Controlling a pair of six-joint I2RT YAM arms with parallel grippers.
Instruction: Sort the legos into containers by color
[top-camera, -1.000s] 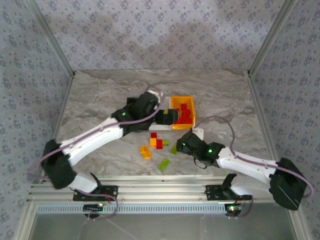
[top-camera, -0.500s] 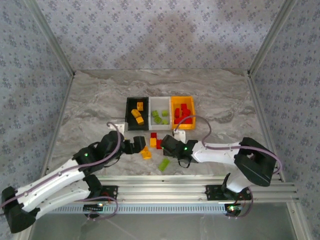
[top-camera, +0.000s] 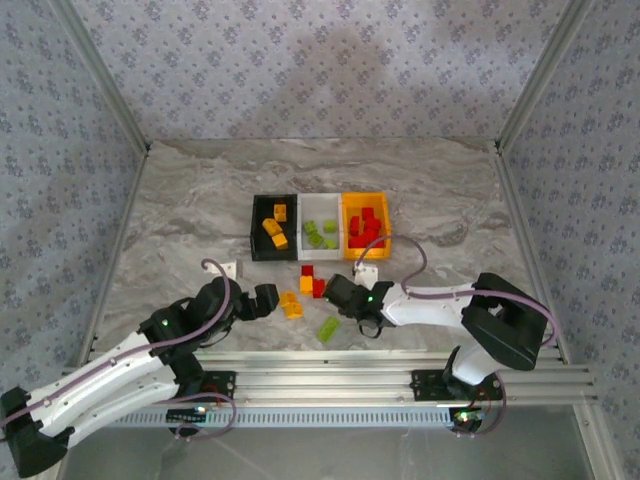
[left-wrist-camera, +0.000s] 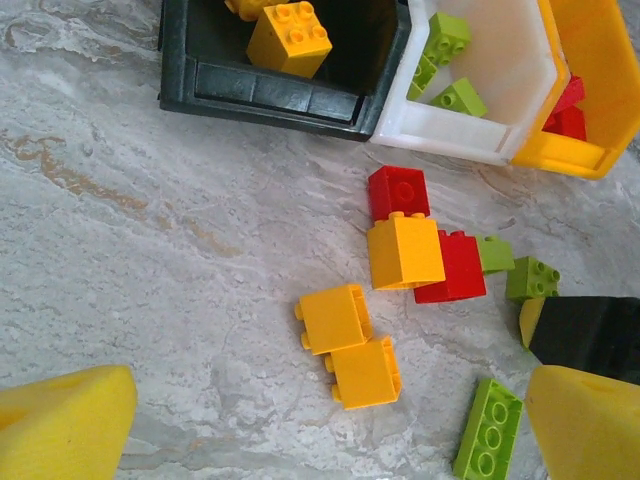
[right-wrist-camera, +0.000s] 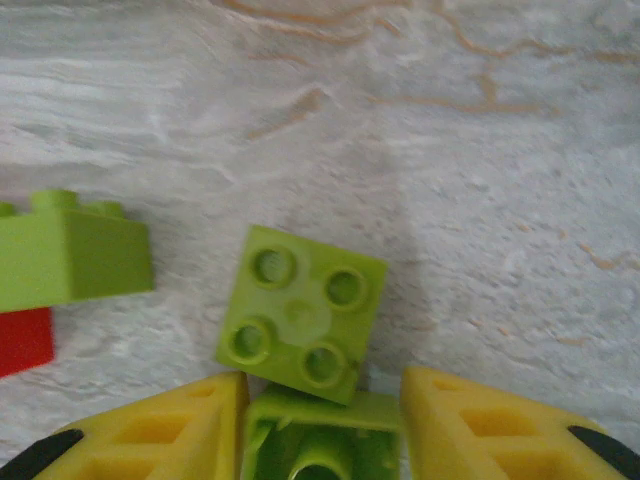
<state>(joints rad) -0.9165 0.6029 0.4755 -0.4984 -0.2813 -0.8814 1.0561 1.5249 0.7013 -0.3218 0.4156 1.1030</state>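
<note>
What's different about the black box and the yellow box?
The black bin sits at the left end of the row and the orange-yellow bin at the right end, with the white bin between them. The black bin holds orange-yellow bricks, while the orange-yellow bin holds red bricks. Both are open-topped, rectangular and look the same size.

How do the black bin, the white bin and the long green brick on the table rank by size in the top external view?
1. black bin and white bin: they look the same size, so neither ranks above the other.
2. long green brick: far smaller than either bin.
</note>
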